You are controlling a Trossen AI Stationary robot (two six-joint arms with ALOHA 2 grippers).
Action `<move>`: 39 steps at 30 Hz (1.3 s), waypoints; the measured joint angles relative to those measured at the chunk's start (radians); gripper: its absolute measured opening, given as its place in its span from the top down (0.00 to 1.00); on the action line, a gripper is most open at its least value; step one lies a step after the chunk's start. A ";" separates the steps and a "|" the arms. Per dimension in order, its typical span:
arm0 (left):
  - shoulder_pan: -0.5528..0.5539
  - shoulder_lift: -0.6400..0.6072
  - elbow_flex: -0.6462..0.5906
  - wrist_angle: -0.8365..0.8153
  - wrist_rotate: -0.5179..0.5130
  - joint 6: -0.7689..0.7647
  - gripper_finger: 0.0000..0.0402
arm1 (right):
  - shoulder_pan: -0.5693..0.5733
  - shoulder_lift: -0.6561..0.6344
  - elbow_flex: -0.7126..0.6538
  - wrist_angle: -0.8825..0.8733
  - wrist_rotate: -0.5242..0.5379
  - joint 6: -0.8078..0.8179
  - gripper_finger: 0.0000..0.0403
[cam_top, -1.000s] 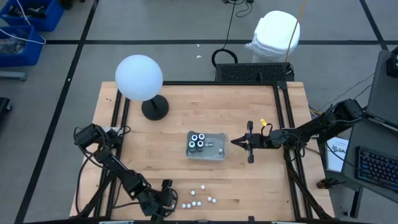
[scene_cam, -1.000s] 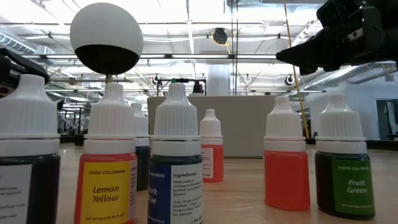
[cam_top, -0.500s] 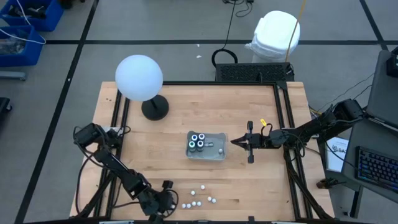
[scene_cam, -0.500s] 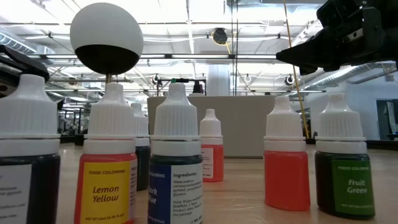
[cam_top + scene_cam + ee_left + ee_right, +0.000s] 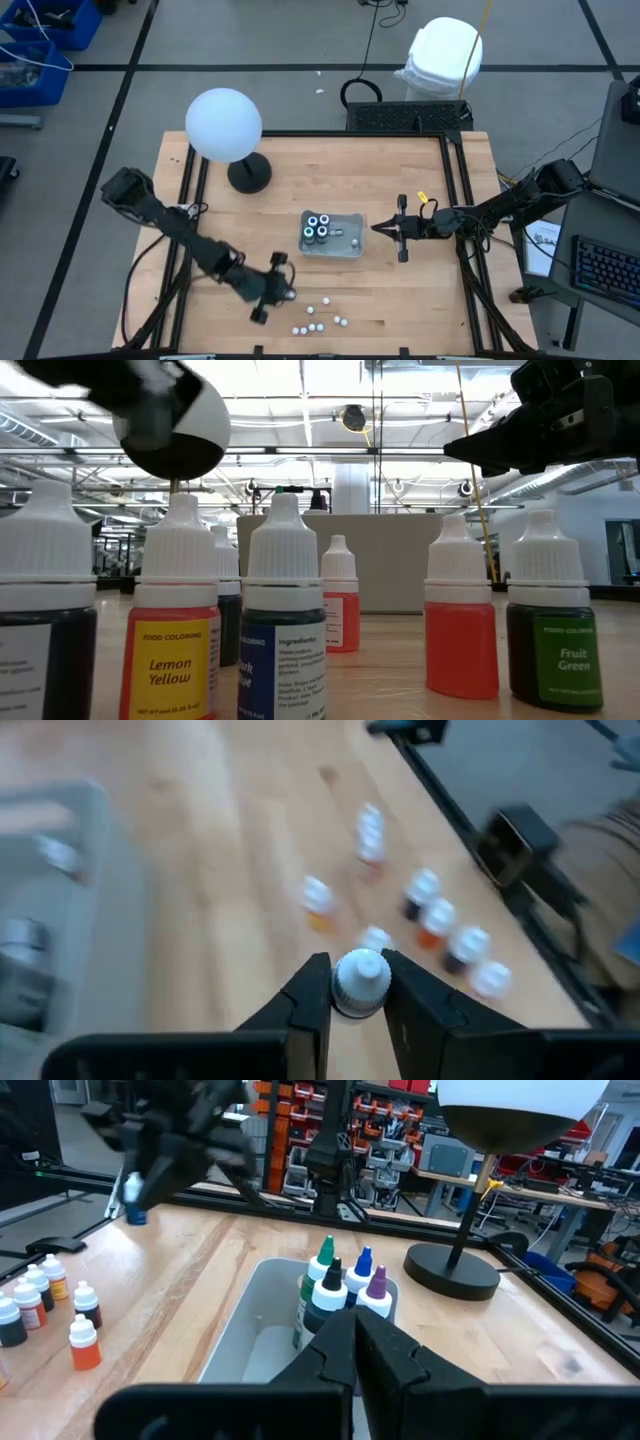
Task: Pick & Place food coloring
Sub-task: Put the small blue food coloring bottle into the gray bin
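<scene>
The food coloring is a set of small dropper bottles. Several white-capped ones (image 5: pixel 318 318) stand on the table near its front edge, and they show close up in the low view (image 5: pixel 283 630). Several more (image 5: pixel 318 227) stand in the clear tray (image 5: pixel 345 245) at the table's middle. My left gripper (image 5: pixel 283 292) hangs above the table, left of the loose bottles, shut on one white-capped bottle (image 5: pixel 362 982) with a blue body (image 5: pixel 135 1208). My right gripper (image 5: pixel 385 228) is shut and empty, just right of the tray. My left gripper pinches the bottle's white cap (image 5: pixel 362 970) between its two fingers (image 5: pixel 305 1005), one on each side. The fingers come from above, slanting down. The bottle hangs upright below them (image 5: pixel 133 1198), lifted clear of the table.
A lamp with a white globe (image 5: pixel 224 124) stands on a dark round base (image 5: pixel 249 174) at the far left. Black rails (image 5: pixel 455 200) edge the table. Bare wood lies between the loose bottles and the tray.
My left gripper has risen from the table's near edge and swung toward the far edge and the tray, carrying one bottle lifted clear. The other bottles and my right arm have stayed where they were.
</scene>
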 joint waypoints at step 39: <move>0.461 0.399 0.449 -0.046 0.145 0.224 0.81 | 0.000 0.000 -0.001 -0.114 0.003 0.079 1.00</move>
